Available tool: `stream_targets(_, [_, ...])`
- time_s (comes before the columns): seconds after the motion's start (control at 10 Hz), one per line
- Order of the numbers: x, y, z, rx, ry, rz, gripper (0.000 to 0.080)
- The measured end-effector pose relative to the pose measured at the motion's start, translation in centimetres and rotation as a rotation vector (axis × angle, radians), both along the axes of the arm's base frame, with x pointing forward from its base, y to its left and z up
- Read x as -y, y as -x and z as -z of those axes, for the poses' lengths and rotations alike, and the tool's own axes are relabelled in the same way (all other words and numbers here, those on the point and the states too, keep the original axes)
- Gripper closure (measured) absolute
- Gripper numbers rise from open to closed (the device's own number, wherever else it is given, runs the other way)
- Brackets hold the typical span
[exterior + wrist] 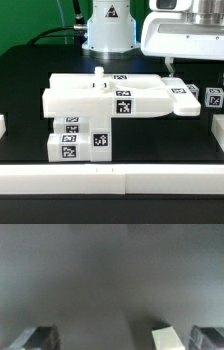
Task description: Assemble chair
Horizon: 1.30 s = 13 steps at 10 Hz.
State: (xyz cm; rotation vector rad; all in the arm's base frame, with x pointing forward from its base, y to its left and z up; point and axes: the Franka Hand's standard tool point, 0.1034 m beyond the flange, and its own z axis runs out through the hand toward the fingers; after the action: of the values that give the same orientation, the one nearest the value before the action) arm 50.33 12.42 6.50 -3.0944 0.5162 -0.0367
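- Chair [105,100] lies mid-desk [150,140], long axis running 9 to 3 o'clock, narrow end pointing to 3, tagged blocks at its 7
- Cube [213,97] sits just beside that end, at 3
- Jaws hang at the chair's 1 o'clock, wide apart, gripping nothing

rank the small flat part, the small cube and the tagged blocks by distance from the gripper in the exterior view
1. small flat part, just below the gripper
2. small cube, farther to the exterior view's right
3. tagged blocks, at the front, exterior view's left
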Motion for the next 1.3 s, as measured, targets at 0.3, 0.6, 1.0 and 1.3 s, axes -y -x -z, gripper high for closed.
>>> stream_targets(0.3, [-2.9,1.4,1.0,0.03,-0.001,-0.067,0.0151])
stream_targets(0.6, [-5.7,2.7,2.4,0.027,0.006,-0.113,0.0151])
stream_targets(1.0, [-5.5,2.7,2.5,0.029,0.007,-0.11,0.0151])
stream_targets(1.3, [-7.1,4.3,3.7,0.028,0.012,-0.144,0.0151])
